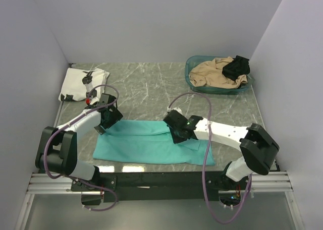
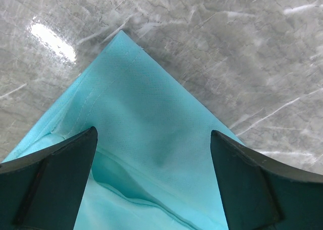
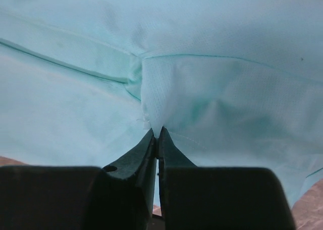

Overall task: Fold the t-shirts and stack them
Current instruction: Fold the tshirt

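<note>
The teal t-shirt lies folded into a long band across the near middle of the table. My left gripper is open over its far left corner; in the left wrist view that corner lies between the spread fingers. My right gripper is shut on a pinch of the teal cloth well in from the band's far edge, near the middle. The white t-shirt with black figures lies folded at the far left of the table.
A teal basket at the far right holds a tan garment and a small black garment. Grey walls close in the left, back and right sides. Cables loop over both arms.
</note>
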Tool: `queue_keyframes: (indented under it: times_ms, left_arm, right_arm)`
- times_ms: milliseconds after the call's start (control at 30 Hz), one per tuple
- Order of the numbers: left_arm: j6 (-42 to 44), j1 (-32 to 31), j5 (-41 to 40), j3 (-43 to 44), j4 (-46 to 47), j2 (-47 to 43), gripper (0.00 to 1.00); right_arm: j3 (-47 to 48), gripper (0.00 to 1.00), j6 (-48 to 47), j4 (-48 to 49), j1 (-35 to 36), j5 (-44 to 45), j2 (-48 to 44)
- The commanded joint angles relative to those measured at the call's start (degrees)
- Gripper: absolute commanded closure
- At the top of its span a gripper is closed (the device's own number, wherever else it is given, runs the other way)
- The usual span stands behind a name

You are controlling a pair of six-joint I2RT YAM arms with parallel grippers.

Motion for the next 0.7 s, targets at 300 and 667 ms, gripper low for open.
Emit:
queue_keyframes:
  times_ms: [300,667]
  left_arm:
    - [0.7,-0.1,-1.8,1.4,-0.6,-1.6,0.01]
    - [0.8,-0.1,-1.3,1.5,0.1,-1.3,0.00]
  right_arm:
    - [7.5,0.76,6.2,-7.2,0.2,-5.7,1.5]
    - [3.9,0.17,9.2,-6.4,-4.8,-1.8,-7.0]
